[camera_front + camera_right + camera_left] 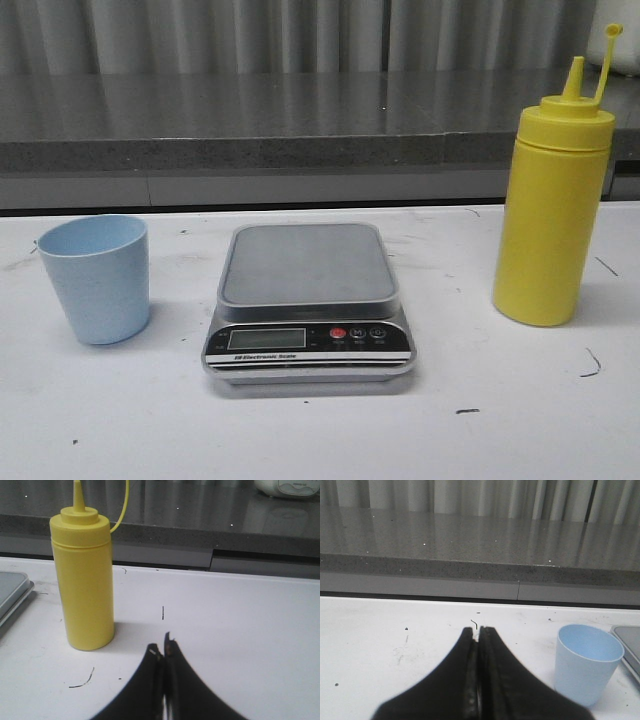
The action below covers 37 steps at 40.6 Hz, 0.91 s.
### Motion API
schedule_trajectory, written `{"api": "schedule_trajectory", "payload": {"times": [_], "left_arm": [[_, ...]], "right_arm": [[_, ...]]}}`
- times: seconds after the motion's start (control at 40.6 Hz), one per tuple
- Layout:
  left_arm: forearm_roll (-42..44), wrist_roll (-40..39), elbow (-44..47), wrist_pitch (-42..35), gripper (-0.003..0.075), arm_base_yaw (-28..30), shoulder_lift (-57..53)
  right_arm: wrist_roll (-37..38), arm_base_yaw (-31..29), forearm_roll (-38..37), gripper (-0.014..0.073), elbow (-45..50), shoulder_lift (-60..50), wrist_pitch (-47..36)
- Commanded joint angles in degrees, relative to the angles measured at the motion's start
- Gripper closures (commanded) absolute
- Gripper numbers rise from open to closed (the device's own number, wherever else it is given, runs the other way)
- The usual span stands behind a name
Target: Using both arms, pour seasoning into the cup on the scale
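The pale blue cup point(96, 277) stands upright and empty on the white table, left of the scale point(308, 300). The scale's grey platform is bare. The tall yellow seasoning bottle point(551, 210) stands upright to the right of the scale, its cap hanging off the nozzle on its tether. Neither gripper shows in the front view. In the left wrist view my left gripper point(478, 629) is shut and empty, with the cup point(585, 663) off to one side. In the right wrist view my right gripper point(161, 645) is shut and empty, apart from the bottle point(85, 577).
A dark grey speckled ledge point(300, 130) runs along the table's far edge, with a pleated curtain behind it. A white object point(287, 487) sits on that ledge. A corner of the scale point(12, 592) shows beside the bottle in the right wrist view.
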Motion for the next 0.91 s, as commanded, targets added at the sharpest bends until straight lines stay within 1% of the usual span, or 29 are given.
{"api": "schedule_trajectory", "payload": {"times": [0.0, 0.123, 0.246, 0.296, 0.345, 0.419, 0.542, 0.665, 0.788, 0.887], "left_arm": [[-0.38, -0.29, 1.41, -7.07, 0.074, 0.0, -0.85], [-0.75, -0.29, 1.41, -11.85, 0.074, 0.0, -0.85], [-0.96, -0.4, 0.52, -21.51, 0.0741, 0.0, -0.85], [-1.7, -0.4, -1.42, -22.57, 0.0741, 0.0, -0.85], [-1.8, -0.4, -4.3, -21.3, 0.0741, 0.0, -0.73], [-1.8, -0.4, -9.9, -17.36, 0.0741, 0.0, 0.14], [-1.8, -0.4, -19.68, -7.38, 0.0741, 0.0, 5.26], [-1.8, -0.3, -28.31, 0.4, 0.0741, 0.0, 13.25], [-1.8, -0.3, -33.53, 8.42, 0.0741, 0.0, 22.21], [-1.8, 0.3, -35.0, 10.21, 0.074, 0.0, 27.23]], "right_arm": [[-0.59, -0.05, 0.13, 0.0693, -0.32, -0.93, -4.97], [-0.59, -0.05, 0.56, 0.0693, -0.37, -0.93, -8.32], [-0.59, -0.05, 0.62, 0.0693, -2.27, -0.93, -12.43], [-0.59, -0.05, 0.62, 0.0693, -4.21, -0.93, -12.56], [-0.59, -0.05, 0.62, 0.0693, -6.69, -0.93, -12.38], [-0.59, -0.05, 0.62, 0.0693, -11.57, -0.79, -10.31], [-0.59, -0.05, 0.62, 0.0693, -20.58, 2.73, -1.42], [-0.59, -0.05, 1.4, 0.0693, -29.4, 10.73, 7.72], [-0.59, -0.05, 2.16, 0.0693, -35.11, 18.57, 13.23], [-0.59, -0.05, 3.2, 0.0693, -36.65, 23.0, 13.32]]}}
